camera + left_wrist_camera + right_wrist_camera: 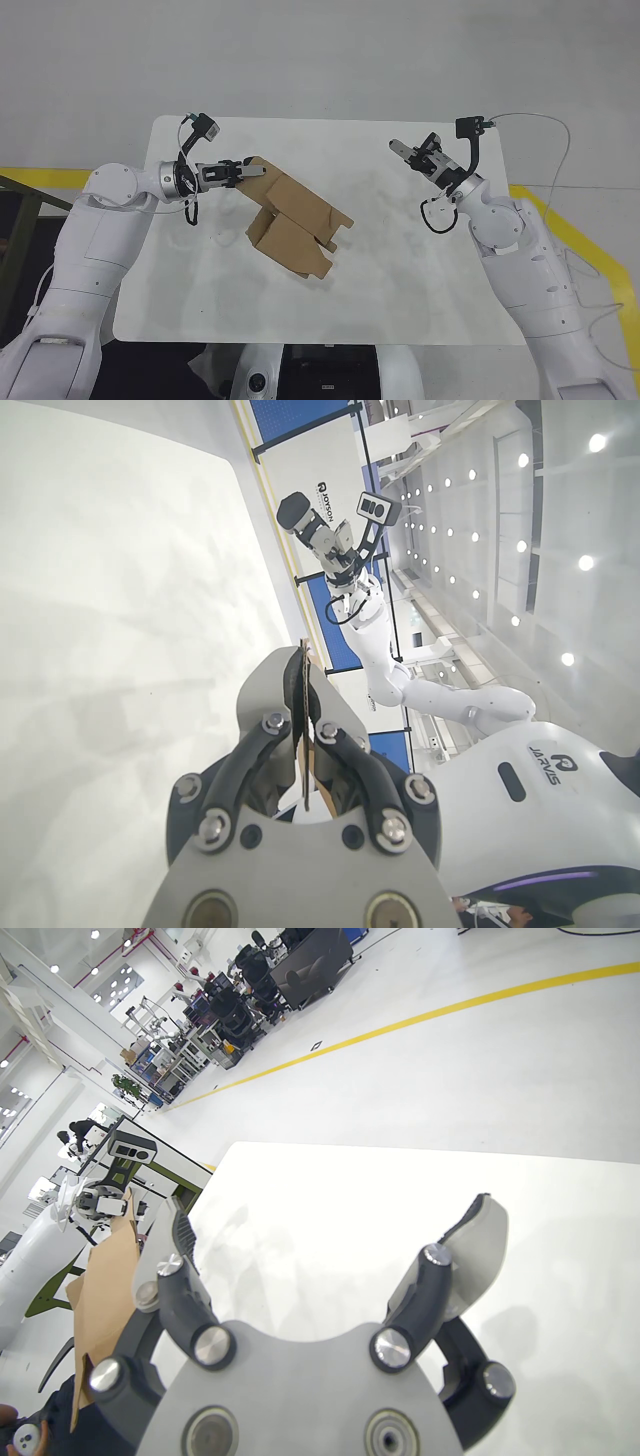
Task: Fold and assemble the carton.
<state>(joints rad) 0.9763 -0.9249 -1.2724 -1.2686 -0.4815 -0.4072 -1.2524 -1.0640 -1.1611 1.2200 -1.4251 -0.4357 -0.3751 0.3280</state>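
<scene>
A brown cardboard carton [293, 218], partly unfolded, lies tilted over the left middle of the white table [400, 290]. My left gripper [248, 171] is shut on the carton's upper left flap; in the left wrist view the thin cardboard edge [303, 720] runs between the closed fingers of my left gripper [300, 670]. My right gripper [400, 150] hangs open above the table's far right part, well away from the carton, with nothing between its fingers. The right wrist view shows my right gripper [330, 1218] with jaws spread wide, and the carton [105, 1288] off to one side.
The table's far edge and rounded corners show in the top view. A yellow floor line [35, 177] runs past both sides of the table. A dark green frame [20, 200] stands by the left edge.
</scene>
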